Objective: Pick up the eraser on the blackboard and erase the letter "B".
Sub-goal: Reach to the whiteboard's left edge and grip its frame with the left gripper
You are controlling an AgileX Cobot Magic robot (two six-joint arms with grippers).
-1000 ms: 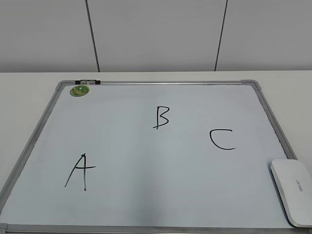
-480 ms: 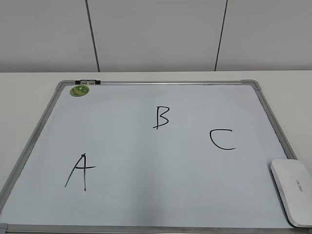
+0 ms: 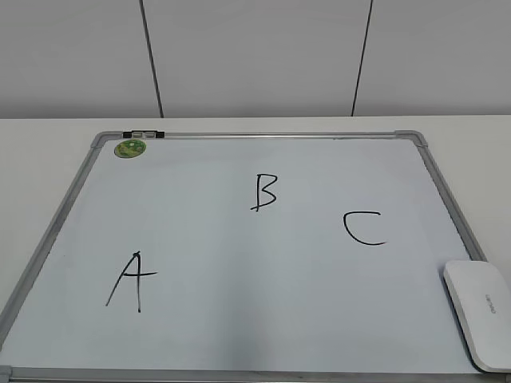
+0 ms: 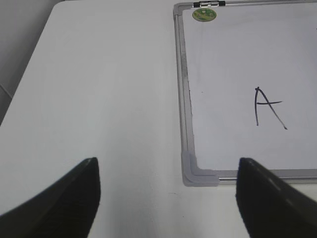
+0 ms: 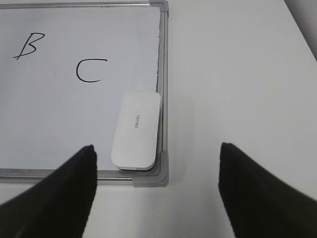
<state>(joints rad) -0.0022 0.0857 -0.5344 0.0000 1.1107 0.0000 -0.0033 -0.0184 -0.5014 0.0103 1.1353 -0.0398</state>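
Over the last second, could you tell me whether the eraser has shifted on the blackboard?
No. In the exterior view the eraser lies in the same spot by the blackboard's right frame edge, below and right of the letter C.

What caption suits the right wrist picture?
Open right claw hovers near the eraser at the blackboard corner, letter "B" unerased.

The left gripper (image 4: 168, 191) hangs above the bare white table (image 4: 99, 99) with its two dark fingers (image 4: 59, 201) spread wide apart and nothing between them. The near corner piece (image 4: 197, 172) of the blackboard (image 4: 223, 69) lies between the fingertips and slightly beyond them. On the board, the black letter "A" (image 4: 267, 106) sits beyond that corner, and the round green magnet (image 4: 204, 14) rests at the far corner along the same frame edge.
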